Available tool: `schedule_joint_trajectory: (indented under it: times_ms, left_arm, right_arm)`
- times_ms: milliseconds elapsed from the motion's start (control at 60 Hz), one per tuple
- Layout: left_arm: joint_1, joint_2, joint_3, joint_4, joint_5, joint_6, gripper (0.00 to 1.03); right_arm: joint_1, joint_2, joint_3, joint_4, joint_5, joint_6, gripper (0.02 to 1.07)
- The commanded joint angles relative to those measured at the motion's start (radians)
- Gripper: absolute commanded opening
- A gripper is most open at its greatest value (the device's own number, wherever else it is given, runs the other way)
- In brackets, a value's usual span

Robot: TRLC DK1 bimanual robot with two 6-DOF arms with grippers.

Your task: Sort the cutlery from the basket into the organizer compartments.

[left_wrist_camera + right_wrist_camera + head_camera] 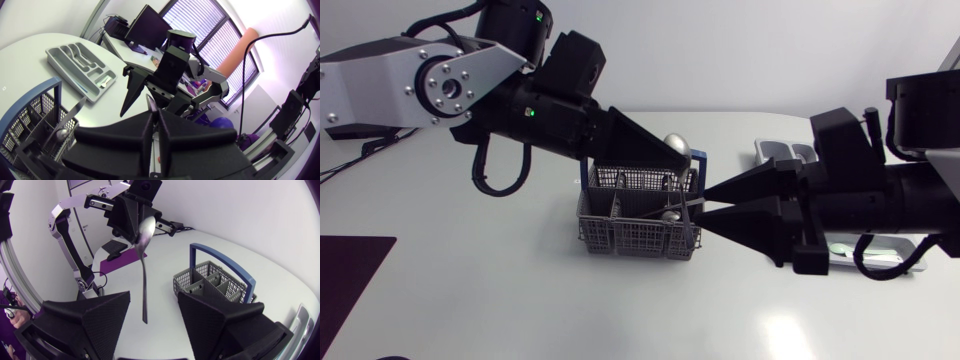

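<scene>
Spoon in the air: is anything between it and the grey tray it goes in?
Yes. The right gripper, open, sits between the spoon and the tray, and its arm hangs over most of the tray.

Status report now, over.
Left gripper shut on spoon, held up near basket. Right gripper open, spoon ahead of it, no contact. Nothing seen in the way.

Basket point(638, 226) is sitting in the middle of the table point(500, 300), with the organizer point(778, 152) lying to its right, partly under the right arm point(880, 205). Left gripper point(684, 158) is hanging over the basket's far right corner, pinching a spoon point(674, 144) bowl-up. The spoon's handle is hanging just ahead of the gap between the parted fingers of the right gripper point(706, 206), which is hovering at the basket's right end.
</scene>
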State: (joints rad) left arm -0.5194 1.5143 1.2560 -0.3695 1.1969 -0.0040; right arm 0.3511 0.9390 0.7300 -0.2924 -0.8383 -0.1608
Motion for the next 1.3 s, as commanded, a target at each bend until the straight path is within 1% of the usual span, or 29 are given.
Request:
schedule_joint_trajectory:
  times_ms: [0, 117, 167, 267, 300, 450, 550, 617, 783, 833, 933, 1017, 1133, 1283]
  left_arm:
    - [-0.007, 0.017, 0.029, -0.009, 0.030, -0.024, 0.03]
    - [-0.010, 0.017, 0.029, -0.014, 0.035, -0.025, 0.03]
    - [-0.010, 0.017, 0.031, -0.014, 0.035, -0.025, 0.03]
    - [-0.013, 0.021, 0.033, -0.014, 0.040, -0.025, 0.03]
    - [-0.014, 0.023, 0.033, -0.014, 0.041, -0.025, 0.03]
    - [-0.019, 0.030, 0.029, -0.014, 0.047, -0.024, 0.03]
    - [-0.022, 0.030, 0.023, -0.014, 0.047, -0.021, 0.03]
    - [-0.021, 0.030, 0.023, -0.014, 0.047, -0.021, 0.03]
    - [-0.021, 0.030, 0.019, -0.013, 0.047, -0.017, 0.03]
    - [-0.021, 0.032, 0.019, -0.013, 0.047, -0.017, 0.03]
    - [-0.022, 0.032, 0.019, -0.013, 0.047, -0.017, 0.03]
    - [-0.022, 0.032, 0.019, -0.013, 0.047, -0.019, 0.03]
    - [-0.022, 0.032, 0.014, -0.011, 0.047, -0.019, 0.03]
    - [-0.013, 0.032, 0.013, -0.009, 0.047, -0.021, 0.03]
  right_arm:
    - [-0.004, 0.027, 0.005, 0.030, -0.015, 0.010, 0.72]
    - [-0.001, 0.043, 0.012, 0.050, -0.022, 0.021, 0.71]
    - [0.005, 0.044, 0.017, 0.056, -0.022, 0.024, 0.66]
    - [0.014, 0.052, 0.032, 0.061, -0.022, 0.035, 0.60]
    - [0.020, 0.058, 0.037, 0.064, -0.022, 0.040, 0.57]
    - [0.031, 0.069, 0.045, 0.082, -0.022, 0.061, 0.55]
    - [0.037, 0.075, 0.051, 0.085, -0.022, 0.061, 0.47]
    - [0.045, 0.076, 0.055, 0.088, -0.024, 0.064, 0.46]
    - [0.057, 0.073, 0.062, 0.088, -0.025, 0.072, 0.32]
    - [0.060, 0.069, 0.059, 0.088, -0.030, 0.075, 0.25]
    - [0.066, 0.061, 0.057, 0.082, -0.033, 0.078, 0.23]
    - [0.081, 0.058, 0.060, 0.075, -0.041, 0.084, 0.12]
    - [0.088, 0.052, 0.055, 0.076, -0.041, 0.090, 0.07]
    - [0.088, 0.035, 0.049, 0.076, -0.025, 0.098, 0.07]
